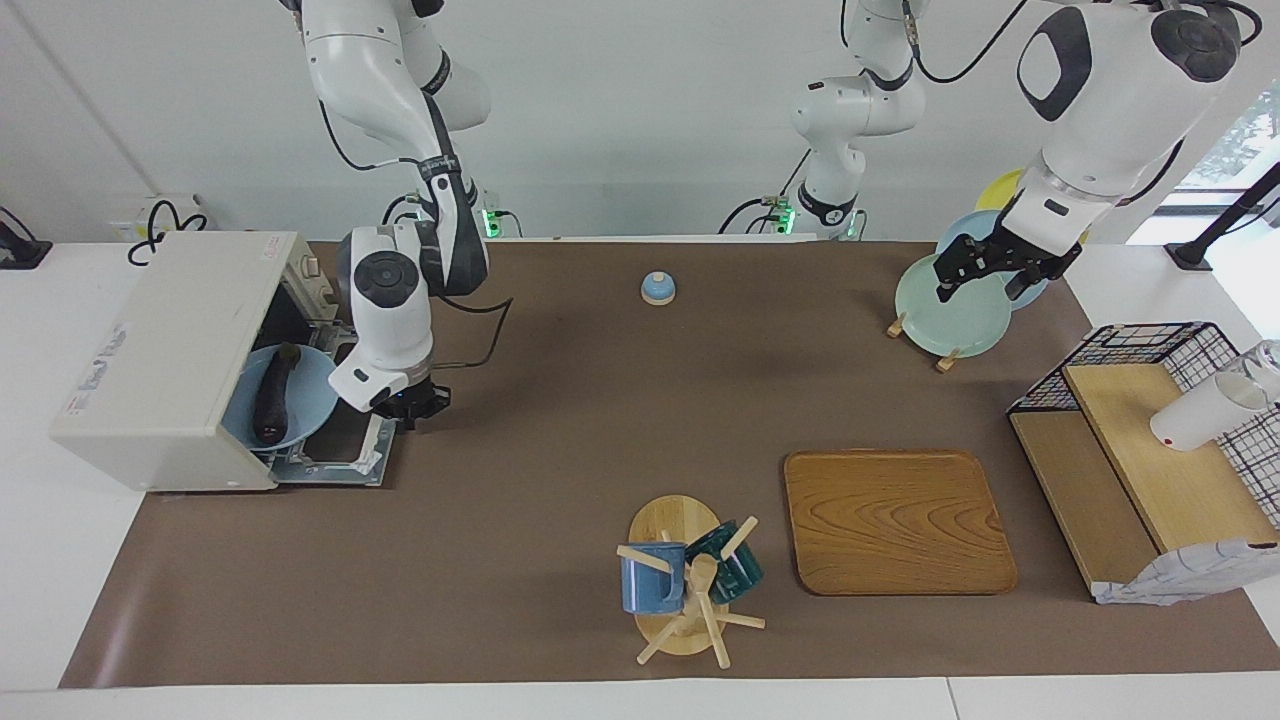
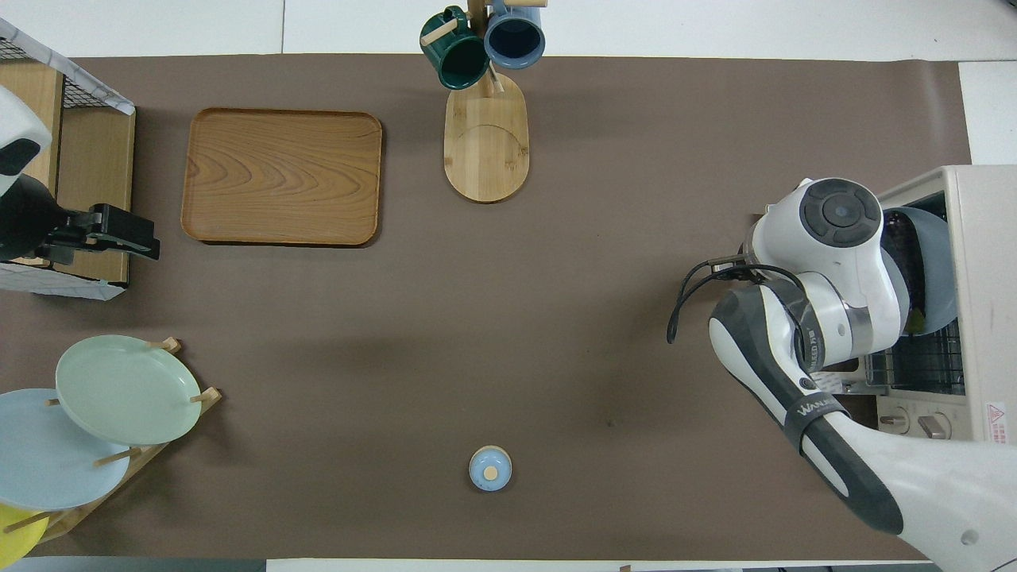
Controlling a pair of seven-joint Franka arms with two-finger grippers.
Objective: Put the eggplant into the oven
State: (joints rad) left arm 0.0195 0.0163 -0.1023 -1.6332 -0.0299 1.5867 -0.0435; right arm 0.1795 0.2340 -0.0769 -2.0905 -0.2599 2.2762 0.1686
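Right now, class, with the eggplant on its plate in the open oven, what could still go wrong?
1. The plate sticks out of the oven mouth over the lowered door; closing the door could hit it or jolt the eggplant.
2. The shut right gripper hangs by the door's edge and could snag it.
3. The left gripper waits over the plate rack.

The eggplant [image 1: 272,392], long, slim and glossy dark purple, lies on a light blue plate [image 1: 310,400] in the mouth of the oven [image 1: 160,360]. The boxy off-white oven stands at the right arm's end of the table, its door [image 1: 345,445] folded down flat.
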